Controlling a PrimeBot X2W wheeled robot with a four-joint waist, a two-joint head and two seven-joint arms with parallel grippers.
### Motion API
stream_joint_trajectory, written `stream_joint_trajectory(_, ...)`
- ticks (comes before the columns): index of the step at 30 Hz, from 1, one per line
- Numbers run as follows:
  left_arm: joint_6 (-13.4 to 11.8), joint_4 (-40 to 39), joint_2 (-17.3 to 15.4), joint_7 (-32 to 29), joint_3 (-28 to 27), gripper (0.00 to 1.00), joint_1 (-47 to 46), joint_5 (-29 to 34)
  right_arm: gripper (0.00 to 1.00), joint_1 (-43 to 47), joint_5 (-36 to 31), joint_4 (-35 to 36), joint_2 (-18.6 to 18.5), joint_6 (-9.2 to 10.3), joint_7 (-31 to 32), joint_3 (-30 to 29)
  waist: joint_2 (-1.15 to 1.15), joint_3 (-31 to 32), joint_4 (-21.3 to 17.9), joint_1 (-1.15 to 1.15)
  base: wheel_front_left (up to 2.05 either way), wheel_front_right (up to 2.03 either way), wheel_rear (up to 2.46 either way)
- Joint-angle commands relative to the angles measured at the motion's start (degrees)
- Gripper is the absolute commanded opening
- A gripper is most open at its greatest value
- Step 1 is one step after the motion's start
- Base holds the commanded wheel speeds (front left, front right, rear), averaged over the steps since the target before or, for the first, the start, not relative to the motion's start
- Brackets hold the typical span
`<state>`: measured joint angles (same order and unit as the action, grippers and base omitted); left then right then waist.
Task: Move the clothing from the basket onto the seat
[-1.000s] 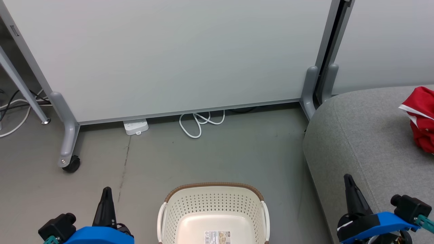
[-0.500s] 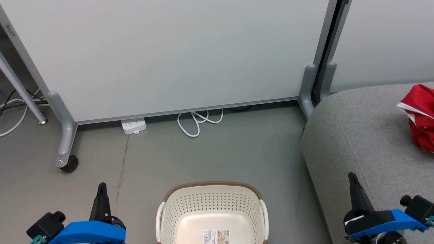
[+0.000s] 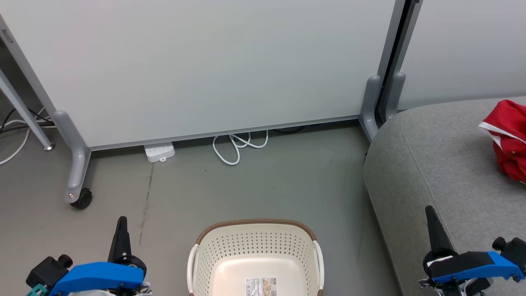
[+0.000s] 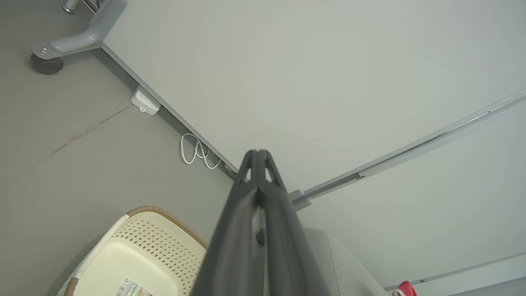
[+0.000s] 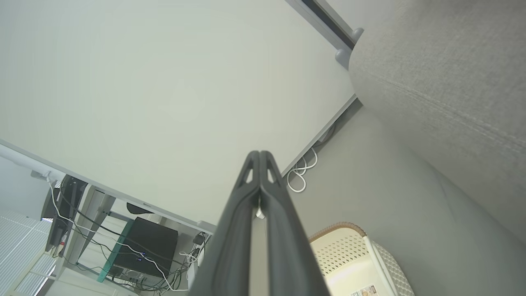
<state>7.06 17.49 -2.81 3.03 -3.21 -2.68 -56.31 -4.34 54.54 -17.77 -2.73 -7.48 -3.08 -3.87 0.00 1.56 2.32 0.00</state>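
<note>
Red clothing lies on the seat, well ahead of the right jaws. The basket sits between the left jaws and the right (its label sticker carries print too small to read). Both pairs are clenched, grasping nothing.

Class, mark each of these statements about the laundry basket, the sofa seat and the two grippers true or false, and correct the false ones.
1. Red clothing lies on the grey seat. True.
2. The basket stands on the seat. False: it stands on the floor beside it.
3. The left gripper grips a garment. False: its fingers are shut on nothing.
4. A label sticker sits inside the basket. True.
5. The right gripper is shut. True.
</note>
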Motion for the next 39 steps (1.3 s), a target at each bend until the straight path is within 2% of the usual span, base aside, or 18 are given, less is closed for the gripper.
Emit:
stream_joint_trajectory(1,0.2,-1.0,-0.1,-0.5,-0.5,0.00,-1.7,-1.7,0.00,-1.4,1.8,0.9,-0.2,-0.02,0.5,-0.2,0.00,0.0,0.0,0.00,0.00,0.00,0.00)
stream_joint_trajectory(39,0.5,-2.5,-0.1,-6.0,-2.3,0.00,-3.1,-22.4,0.00,-2.0,23.5,2.8,-0.2,-0.02,6.1,-1.7,0.00,-0.9,-1.2,0.00,0.00,0.00,0.00)
